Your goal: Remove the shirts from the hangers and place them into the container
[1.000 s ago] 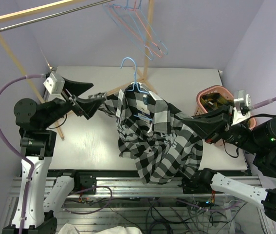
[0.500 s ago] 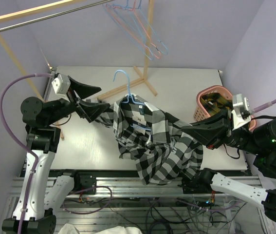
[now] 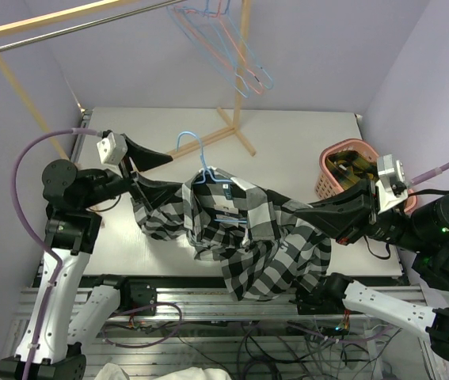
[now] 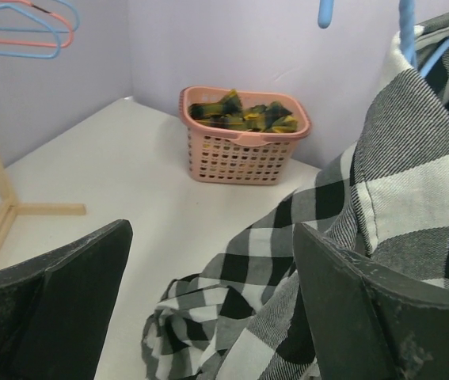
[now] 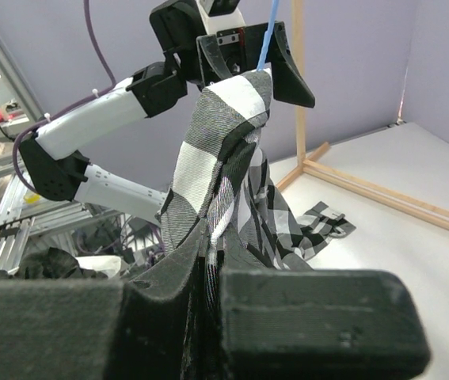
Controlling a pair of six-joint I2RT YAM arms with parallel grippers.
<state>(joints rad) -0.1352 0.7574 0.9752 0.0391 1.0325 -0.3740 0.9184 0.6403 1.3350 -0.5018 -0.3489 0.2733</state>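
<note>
- The large black-and-white checked button-up shirt (image 3: 248,237) is not yet free. The thin light blue wire hanger (image 3: 195,154) sits inside its collar, with the hook rising above the cloth.
- The shirt hangs from the right claw, in the air above the white worktop (image 3: 303,134). None of it is in the container.
- The pink plastic slotted basket (image 3: 336,178) stands at the right of the worktop. It already holds some dark and yellow cloth, so part of the job looks done.
- The right claw (image 3: 307,212) is clenched on a fold of the shirt. Its wrist view shows a band of fabric stretched from the claw up to the hanger.
- The left claw (image 3: 161,176) is spread wide and grasps nothing. It hangs just beside the collar and left sleeve.
- What is left, as I judge it, is to slip the hanger out and then carry the shirt to the basket.
- A wooden clothes rack (image 3: 20,89) stands behind, with bare blue and pink wire hangers (image 3: 232,47) on its rail.
- The rack's foot crosses the worktop far below the hanger hook and cannot catch it.
- The right arm lies between the shirt and the basket.
</note>
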